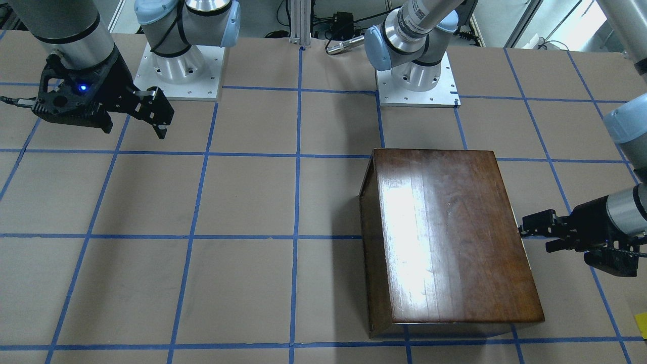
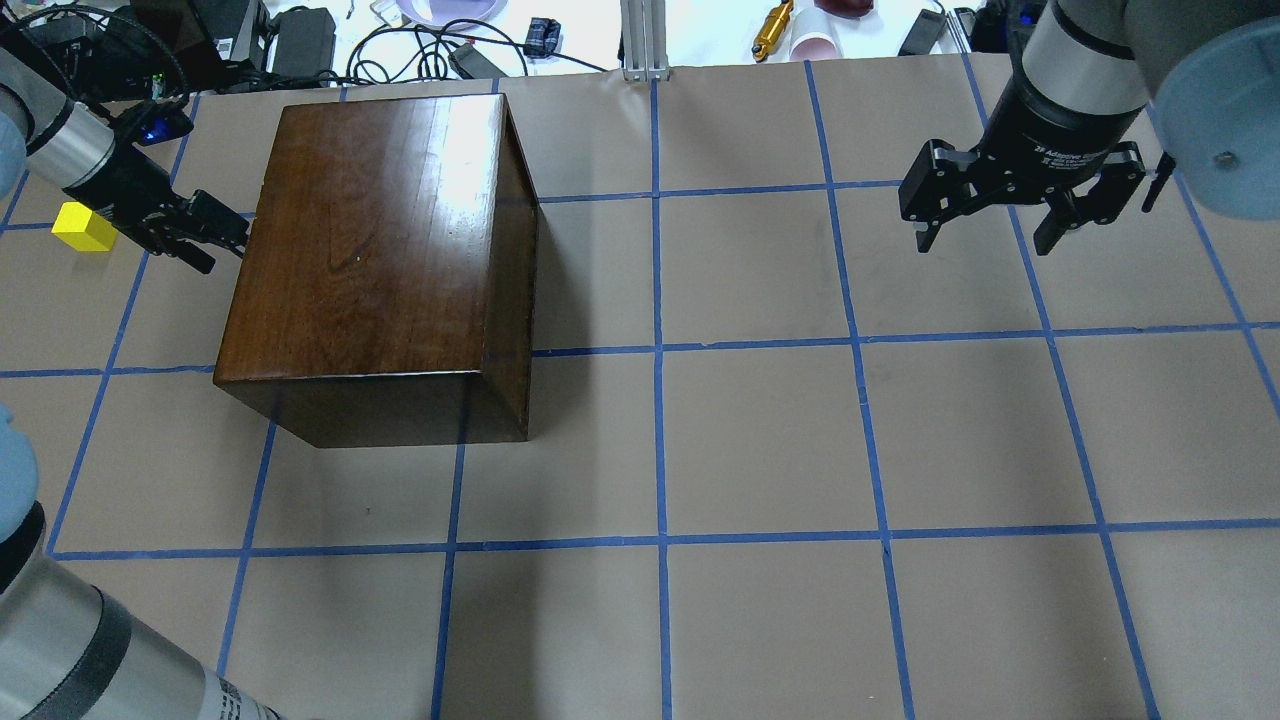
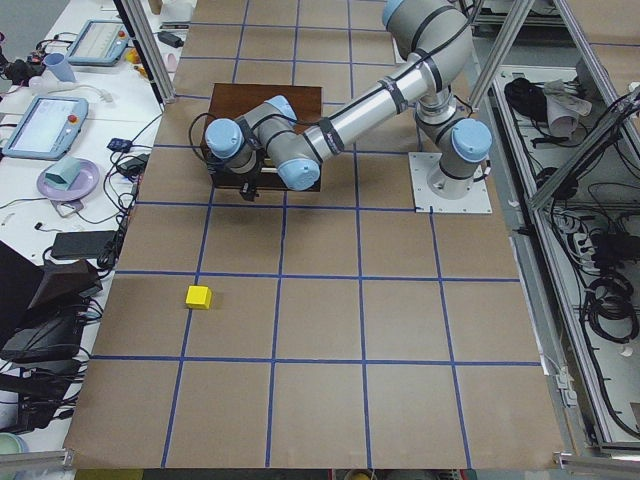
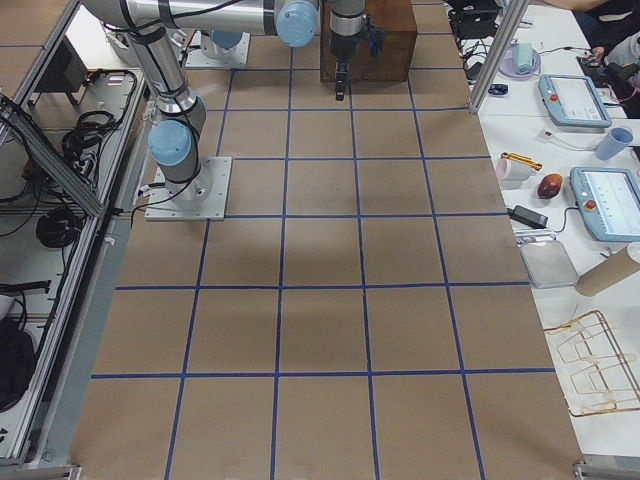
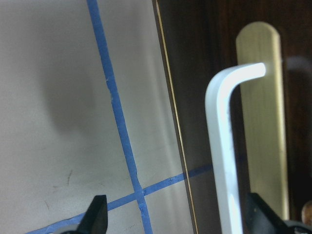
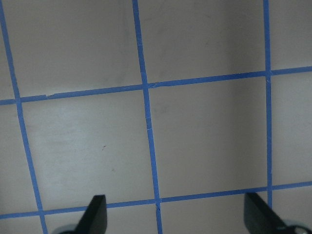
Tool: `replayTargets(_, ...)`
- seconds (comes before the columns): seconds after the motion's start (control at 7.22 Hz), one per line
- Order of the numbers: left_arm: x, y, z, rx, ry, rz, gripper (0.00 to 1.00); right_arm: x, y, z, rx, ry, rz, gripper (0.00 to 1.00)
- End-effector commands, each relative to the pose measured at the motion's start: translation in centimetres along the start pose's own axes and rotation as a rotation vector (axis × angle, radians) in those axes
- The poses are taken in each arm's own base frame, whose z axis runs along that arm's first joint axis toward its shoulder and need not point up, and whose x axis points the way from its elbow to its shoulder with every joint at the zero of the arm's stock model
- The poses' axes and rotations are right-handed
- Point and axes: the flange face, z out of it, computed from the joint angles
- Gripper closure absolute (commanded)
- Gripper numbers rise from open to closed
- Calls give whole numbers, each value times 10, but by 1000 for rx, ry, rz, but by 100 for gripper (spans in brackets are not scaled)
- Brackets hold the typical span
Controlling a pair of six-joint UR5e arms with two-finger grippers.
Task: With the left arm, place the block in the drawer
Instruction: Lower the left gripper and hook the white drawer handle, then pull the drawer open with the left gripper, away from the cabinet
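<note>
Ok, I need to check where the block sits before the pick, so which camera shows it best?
Exterior left: the yellow block lies whole and unobstructed on the table. Overhead shows it too, beside the left arm. Front-facing catches only a sliver at the frame edge. Exterior right and both wrist views miss it.

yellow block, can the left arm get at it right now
Probably yes. The block sits in the open to the left of the left gripper, nothing on or around it; the open fingers face the cabinet, so the gripper must turn back.
</note>
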Motion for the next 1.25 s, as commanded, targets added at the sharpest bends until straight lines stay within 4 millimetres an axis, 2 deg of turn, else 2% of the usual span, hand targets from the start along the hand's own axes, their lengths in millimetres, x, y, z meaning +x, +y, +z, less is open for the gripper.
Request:
replayTargets(0.0,-4,-1,7,-10,7,-5,0,0,0,1,-1,0,0,0)
replayTargets(0.14,-6,-3,11,-15,11,-6,0,0,0,0,0,0,0,0)
replayTargets(0.69,-16,-7,2,-5,-69,37,0,0,0,0,0,0,0,0)
replayTargets(1.11,-34,1,-5,11,-66,47,0,0,0,0,0,0,0,0)
